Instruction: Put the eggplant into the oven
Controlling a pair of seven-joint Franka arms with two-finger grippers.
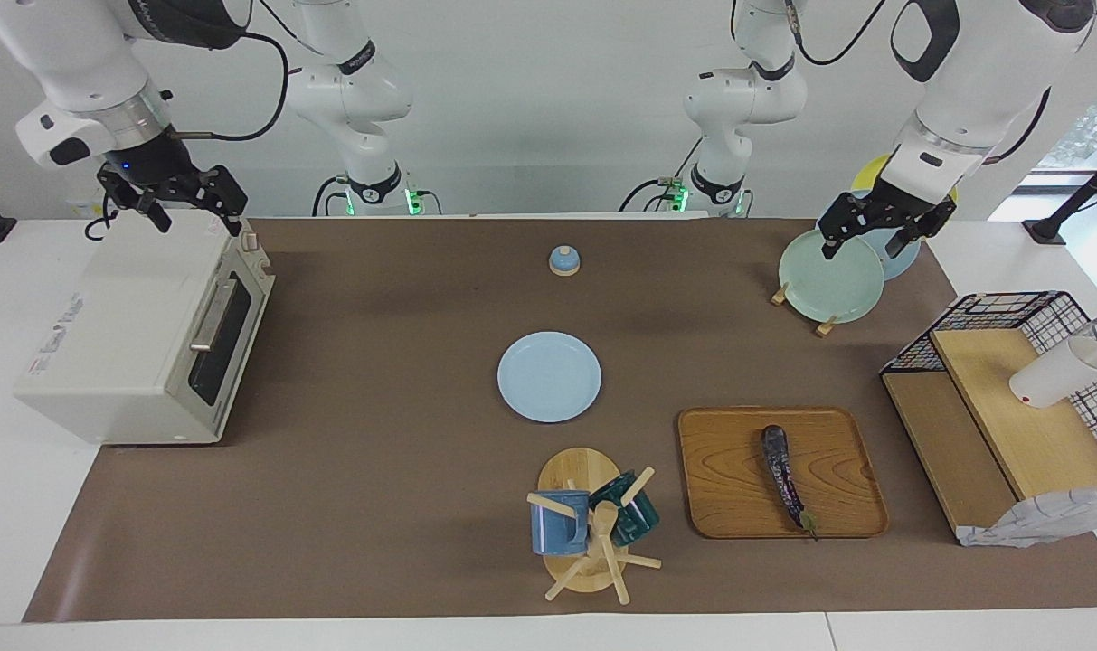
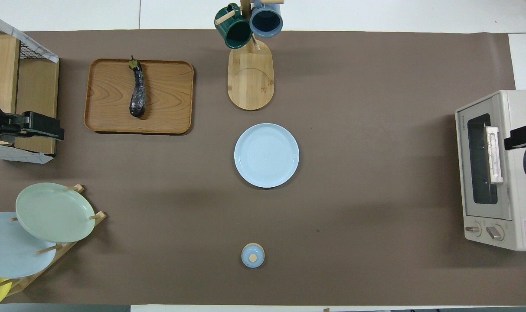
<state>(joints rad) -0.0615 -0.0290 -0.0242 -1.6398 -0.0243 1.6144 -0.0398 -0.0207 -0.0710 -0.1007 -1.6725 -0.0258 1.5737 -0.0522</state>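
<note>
The eggplant (image 1: 786,476) lies on the wooden tray (image 1: 724,470), well apart from the closed oven (image 1: 141,334). My left gripper (image 1: 876,231) hangs spread over the plate rack (image 1: 819,318); my right gripper (image 1: 173,204), over the oven, also looks spread. I judge the eggplant light, glossy and slippery, best pinched mid-body across its width.

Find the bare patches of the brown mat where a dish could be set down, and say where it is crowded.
Widest bare stretch: between the oven and the blue plate. Another lies between the plate, the small lidded pot and the plate rack. Crowded: around the mug tree, wooden tray and wire shelf.
</note>
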